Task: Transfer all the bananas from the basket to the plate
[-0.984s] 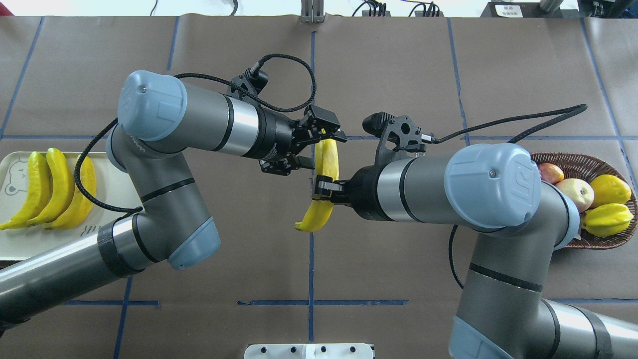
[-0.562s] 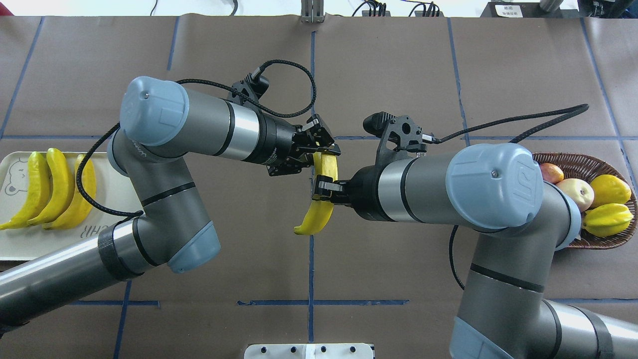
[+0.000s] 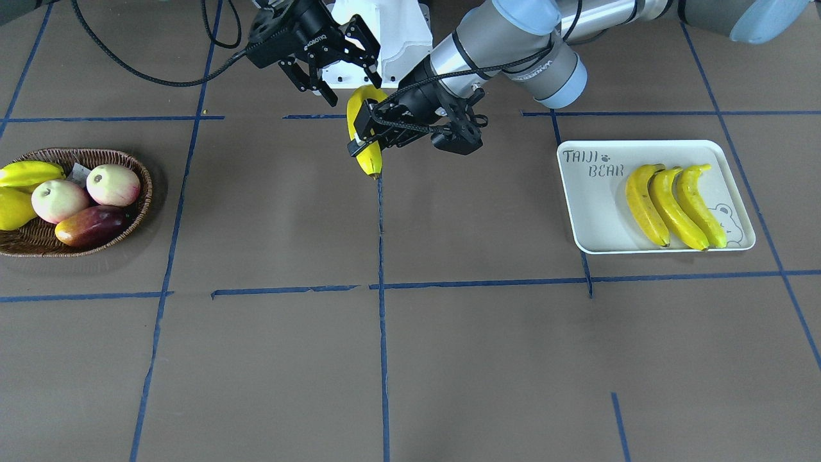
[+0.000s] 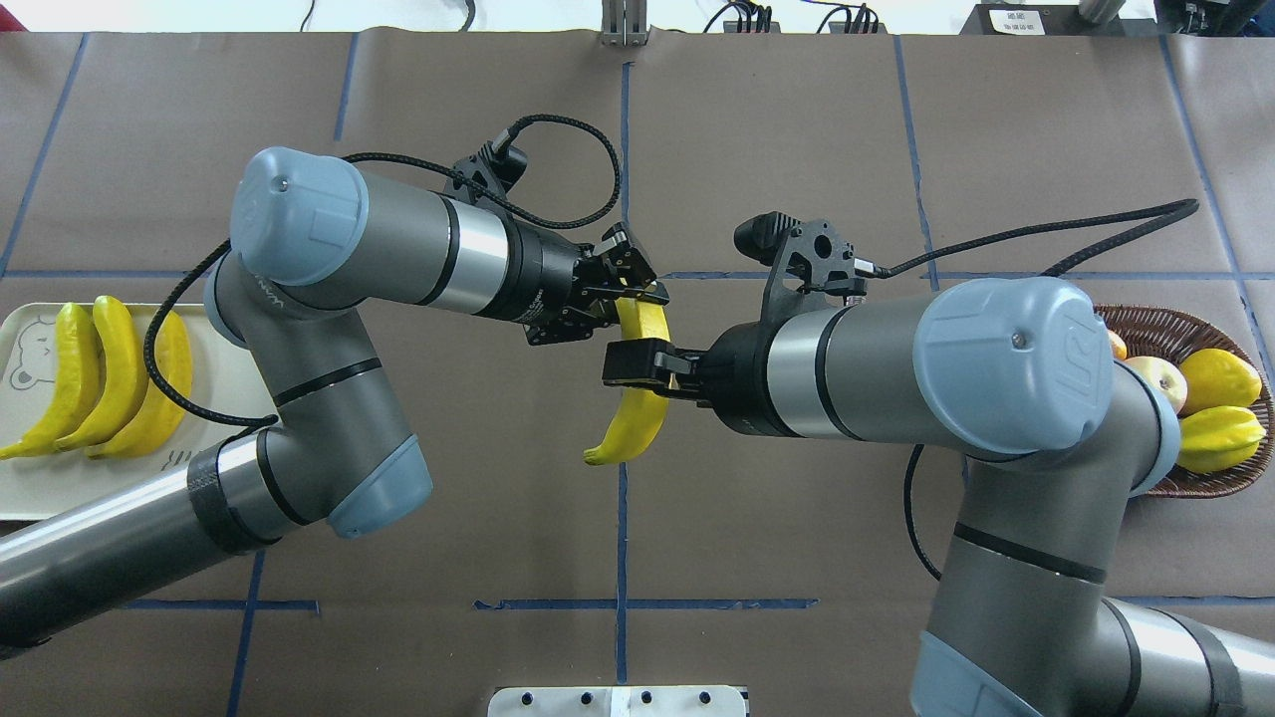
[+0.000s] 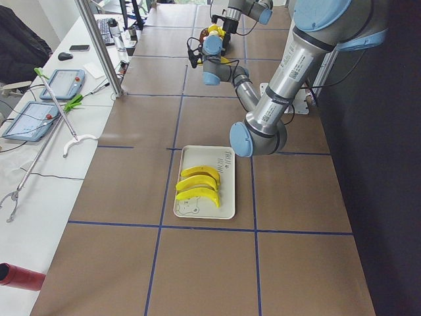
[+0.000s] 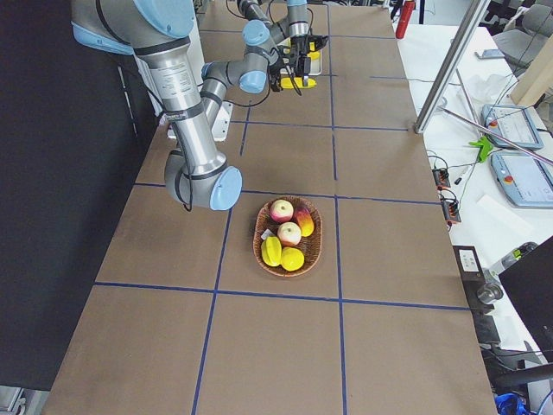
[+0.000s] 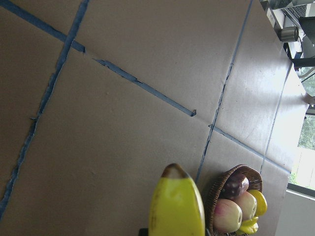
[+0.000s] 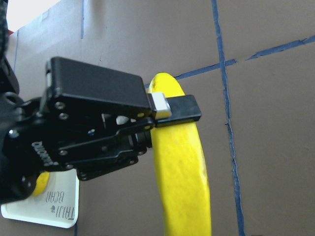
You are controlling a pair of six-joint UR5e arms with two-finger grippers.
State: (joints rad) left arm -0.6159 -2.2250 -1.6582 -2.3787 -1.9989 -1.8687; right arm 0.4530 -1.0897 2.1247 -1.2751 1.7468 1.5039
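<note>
Over the brown table (image 3: 449, 359), the left gripper (image 4: 636, 297) is clamping one end of the last banana (image 4: 628, 428) in mid-air, between basket and plate. The right gripper (image 3: 354, 92) is standing spread wide close by it, gripping nothing. Three bananas (image 4: 110, 378) are lying on the plate (image 4: 40, 488). The basket (image 3: 77, 155) is holding only other fruit (image 3: 86, 199). The hand-over looks done, leaving the final carry and set-down.

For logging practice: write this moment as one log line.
handover | left gripper: jaws shut on banana | right gripper: jaws open | plate: three bananas
</note>
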